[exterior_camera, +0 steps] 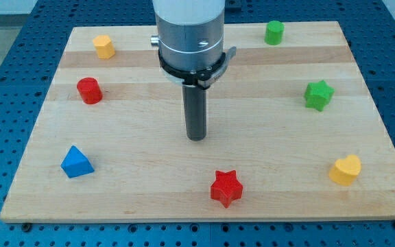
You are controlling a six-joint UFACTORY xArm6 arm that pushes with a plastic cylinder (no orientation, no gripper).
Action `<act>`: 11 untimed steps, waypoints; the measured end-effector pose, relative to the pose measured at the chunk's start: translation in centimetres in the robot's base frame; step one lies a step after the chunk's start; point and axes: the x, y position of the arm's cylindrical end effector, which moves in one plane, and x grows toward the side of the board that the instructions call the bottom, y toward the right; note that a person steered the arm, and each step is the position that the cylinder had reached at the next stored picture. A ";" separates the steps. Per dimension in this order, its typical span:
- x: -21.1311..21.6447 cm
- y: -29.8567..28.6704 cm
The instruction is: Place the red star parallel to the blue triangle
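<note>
1. The red star [225, 188] sits near the wooden board [266, 130]'s bottom edge, one point facing up the view; no clear long axis.
2. The blue triangle [77, 162] lies well left, apex seemingly upward.
3. My tip [196, 138], a bare rod holding nothing, stands above the star, apart.

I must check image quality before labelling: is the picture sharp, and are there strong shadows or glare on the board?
In the camera view, the blocks look sharp: red star, blue triangle. The light is soft and even; each block casts only a faint shadow. No glare on the wooden board; a mild sheen on the arm's metal collar. My tip is in focus, above the red star.
</note>
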 end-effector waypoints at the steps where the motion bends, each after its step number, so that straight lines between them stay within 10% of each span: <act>1: 0.3 0.3; 5: 13.0 9.8; 6: 11.7 -1.6; 11: 8.7 6.7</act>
